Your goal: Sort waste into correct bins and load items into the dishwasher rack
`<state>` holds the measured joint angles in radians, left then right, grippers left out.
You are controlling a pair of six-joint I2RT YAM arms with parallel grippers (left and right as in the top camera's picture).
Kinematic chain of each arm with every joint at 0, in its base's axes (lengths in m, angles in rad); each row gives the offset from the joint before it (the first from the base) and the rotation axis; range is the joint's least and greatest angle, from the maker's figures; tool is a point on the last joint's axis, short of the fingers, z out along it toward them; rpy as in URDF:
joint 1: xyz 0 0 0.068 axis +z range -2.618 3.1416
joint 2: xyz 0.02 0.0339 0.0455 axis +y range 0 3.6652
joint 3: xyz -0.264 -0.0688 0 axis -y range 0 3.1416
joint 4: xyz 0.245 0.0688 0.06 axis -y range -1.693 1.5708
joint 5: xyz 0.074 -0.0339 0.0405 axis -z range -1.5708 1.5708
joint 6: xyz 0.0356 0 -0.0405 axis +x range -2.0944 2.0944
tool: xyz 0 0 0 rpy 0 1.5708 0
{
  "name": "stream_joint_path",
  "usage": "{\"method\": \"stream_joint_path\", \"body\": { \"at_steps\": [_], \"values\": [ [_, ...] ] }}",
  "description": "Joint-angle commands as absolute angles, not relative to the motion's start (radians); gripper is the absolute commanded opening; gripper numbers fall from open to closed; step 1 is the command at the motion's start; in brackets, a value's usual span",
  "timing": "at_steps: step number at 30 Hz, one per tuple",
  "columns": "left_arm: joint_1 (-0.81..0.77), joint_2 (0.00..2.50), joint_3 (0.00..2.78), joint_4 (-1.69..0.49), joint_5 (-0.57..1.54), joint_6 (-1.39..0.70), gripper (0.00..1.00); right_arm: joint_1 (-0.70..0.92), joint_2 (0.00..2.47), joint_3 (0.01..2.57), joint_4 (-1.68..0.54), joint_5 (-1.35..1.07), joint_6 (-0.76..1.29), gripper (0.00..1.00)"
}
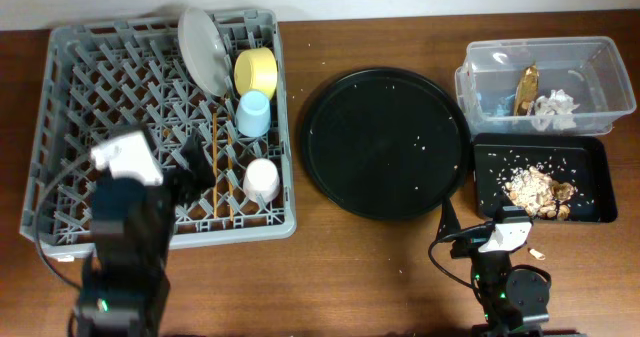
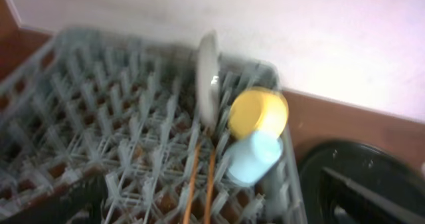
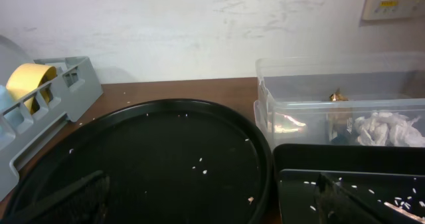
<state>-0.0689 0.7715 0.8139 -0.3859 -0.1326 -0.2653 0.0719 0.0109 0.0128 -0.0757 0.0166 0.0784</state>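
Overhead: large square grey plastic rack (image 1: 60,127), left on bench (image 1: 350,277), holds 1 pale grey round plate (image 1: 203,47), 1 yellow bowl (image 1: 256,72), 1 light blue cup (image 1: 253,114), 1 white cup (image 1: 262,182), 2 thin wooden chopsticks (image 1: 214,152). Clear rectangular plastic tub (image 1: 610,77), far right: 1 long brown-gold wrapper (image 1: 526,87), 1 crumpled white tissue (image 1: 555,107). Shallow black rectangular tray (image 1: 590,157): 1 heap of beige-brown food scraps (image 1: 535,189). Likely final step. Next: stray crumbs (image 1: 537,251), needing fine pinch.

Left wrist: left gripper (image 2: 212,184) jaws apart, empty, above rack.

Right wrist: right gripper (image 3: 211,184) jaws apart, empty, at big round black tray (image 3: 133,151).

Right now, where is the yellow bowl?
Overhead, the yellow bowl sits in the far right corner of the grey rack, right of the pale grey plate, just behind the light blue cup.
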Motion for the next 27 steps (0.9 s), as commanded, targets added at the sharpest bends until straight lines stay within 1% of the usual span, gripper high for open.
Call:
{"method": "stream_joint_path", "body": {
  "at_steps": [1, 7, 10, 13, 17, 27],
  "values": [
    [-0.019, 0.531, 0.535, -0.266, -0.067, -0.253, 1.0, 0.072, 0.006, 0.006, -0.081, 0.011, 0.086, 0.98],
    [-0.01, 0.173, 0.163, -0.008, -0.075, -0.251, 1.0, 0.072, 0.006, 0.006, -0.081, 0.011, 0.086, 0.98],
    [0.006, 0.06, 0.062, 0.0, -0.074, -0.201, 1.0, 0.072, 0.006, 0.006, -0.081, 0.011, 0.086, 0.98],
    [0.01, 0.011, 0.014, -0.006, -0.068, -0.087, 1.0, 0.072, 0.006, 0.006, -0.081, 0.011, 0.086, 0.98],
    [0.01, 0.004, 0.008, -0.081, -0.055, 0.047, 1.0, 0.072, 0.006, 0.006, -0.081, 0.011, 0.086, 0.98],
    [0.01, 0.005, 0.009, -0.08, -0.044, 0.047, 1.0, 0.072, 0.006, 0.006, -0.081, 0.011, 0.086, 0.99]
  ]
}}
